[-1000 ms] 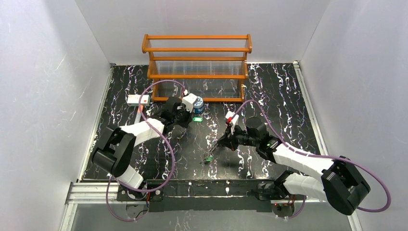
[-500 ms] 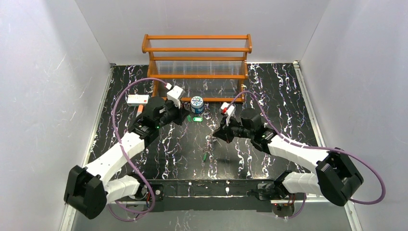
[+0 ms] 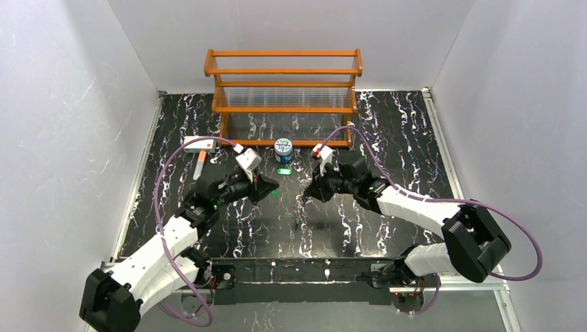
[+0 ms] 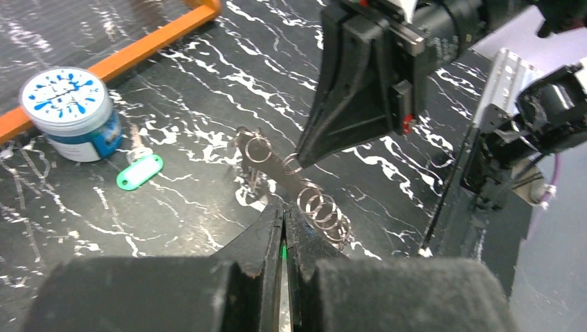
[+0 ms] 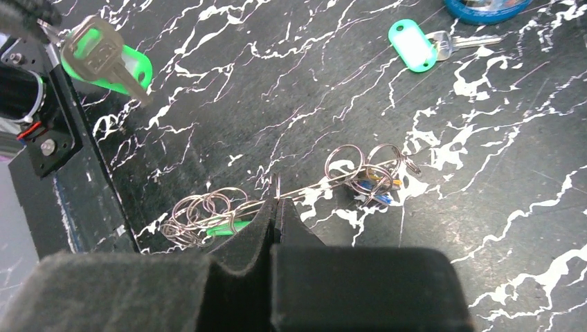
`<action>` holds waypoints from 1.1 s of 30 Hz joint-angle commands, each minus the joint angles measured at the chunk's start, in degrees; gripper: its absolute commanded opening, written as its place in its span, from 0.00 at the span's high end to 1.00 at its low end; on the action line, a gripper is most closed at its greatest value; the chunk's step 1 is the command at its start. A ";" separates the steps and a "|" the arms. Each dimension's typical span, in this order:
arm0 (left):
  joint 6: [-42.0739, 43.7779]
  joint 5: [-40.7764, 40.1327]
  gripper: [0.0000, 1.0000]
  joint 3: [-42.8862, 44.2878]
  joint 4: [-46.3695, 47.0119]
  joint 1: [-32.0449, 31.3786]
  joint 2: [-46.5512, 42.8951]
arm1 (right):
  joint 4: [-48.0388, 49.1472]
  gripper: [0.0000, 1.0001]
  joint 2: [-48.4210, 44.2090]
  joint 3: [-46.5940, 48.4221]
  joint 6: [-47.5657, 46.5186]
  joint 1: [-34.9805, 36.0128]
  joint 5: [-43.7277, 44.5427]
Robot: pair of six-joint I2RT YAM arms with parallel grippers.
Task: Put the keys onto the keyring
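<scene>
Right tool pinching keyring, green-tagged key beyond

- The worktop is black, veined with white like marble, with metal rails along its left, right and near edges.
- An orange wooden rack with clear slatted shelves stands at the middle of the far edge.
- A round blue-and-white can stands upright just in front of the rack.
- A green-tagged key lies flat just nearer than the can, not touching it.
- A white rectangular box with a red mark lies toward the left edge, level with the can.
- A small green piece hangs with the keyring from the right tool.
</scene>
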 commanded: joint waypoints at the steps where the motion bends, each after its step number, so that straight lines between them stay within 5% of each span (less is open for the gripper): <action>1: -2.19 2.76 1.00 -2.66 7.39 -2.39 -1.78 | 0.72 0.99 0.29 3.26 -0.47 -0.16 -4.36; 12: 2.77 -3.90 1.00 -2.41 7.80 -15.05 5.10 | -1.68 0.99 0.39 4.56 -4.42 0.17 -7.39; 33: 0.85 -9.78 1.00 -3.42 12.50 -16.89 9.23 | -2.17 0.99 -2.40 2.94 -9.92 1.67 -14.59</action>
